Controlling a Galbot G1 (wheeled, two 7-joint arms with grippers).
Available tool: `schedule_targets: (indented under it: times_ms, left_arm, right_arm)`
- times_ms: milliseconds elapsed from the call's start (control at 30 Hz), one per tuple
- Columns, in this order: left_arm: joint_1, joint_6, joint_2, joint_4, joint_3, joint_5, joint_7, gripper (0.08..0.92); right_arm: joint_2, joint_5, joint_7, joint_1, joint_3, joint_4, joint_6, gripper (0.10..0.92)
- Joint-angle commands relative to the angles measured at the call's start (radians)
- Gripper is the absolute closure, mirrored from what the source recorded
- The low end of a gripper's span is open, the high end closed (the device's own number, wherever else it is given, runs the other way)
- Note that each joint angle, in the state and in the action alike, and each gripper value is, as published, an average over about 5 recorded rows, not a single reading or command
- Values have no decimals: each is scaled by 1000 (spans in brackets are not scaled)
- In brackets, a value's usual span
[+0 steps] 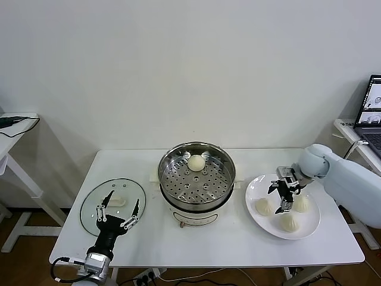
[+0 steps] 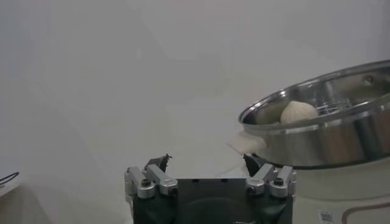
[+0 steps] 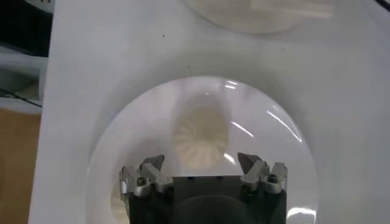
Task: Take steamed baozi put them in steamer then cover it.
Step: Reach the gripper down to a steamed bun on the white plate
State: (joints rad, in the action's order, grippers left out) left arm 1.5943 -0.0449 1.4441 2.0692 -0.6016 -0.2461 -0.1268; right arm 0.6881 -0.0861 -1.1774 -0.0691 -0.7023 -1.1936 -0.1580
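The steel steamer (image 1: pixel 172 182) stands mid-table with one baozi (image 1: pixel 197 162) on its perforated tray. Three more baozi (image 1: pixel 264 207) lie on a white plate (image 1: pixel 256 187) at the right. My right gripper (image 1: pixel 284 202) hangs open and empty just above the plate, among the buns. In the right wrist view its jaws (image 3: pixel 201 169) stand apart on either side of a pleated baozi (image 3: pixel 201 137) below. My left gripper (image 1: pixel 124 199) is open and empty over the glass lid (image 1: pixel 95 208) at the left. The left wrist view shows the steamer (image 2: pixel 323 137) and its bun (image 2: pixel 297 112) beyond the open gripper (image 2: pixel 207 165).
The lid's white handle (image 1: pixel 117 201) lies well below my left gripper's fingers. A laptop (image 1: pixel 372 113) sits on a side table at the far right. Another table edge (image 1: pixel 15 128) is at the far left. The steamer's white base (image 3: pixel 262 12) shows in the right wrist view.
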Motion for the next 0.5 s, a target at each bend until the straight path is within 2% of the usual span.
schedule_targets:
  times_ms: [33,500]
  left_arm:
    - [0,-5,0,-8,0,-3,-1,177]
    - [-5,-5,1,-18,-4,-2,-1,177]
  right_arm:
    - [46,-24,28,-31,19,45,-4,203]
    - [66,-28,21,-43,23,55,-1,203]
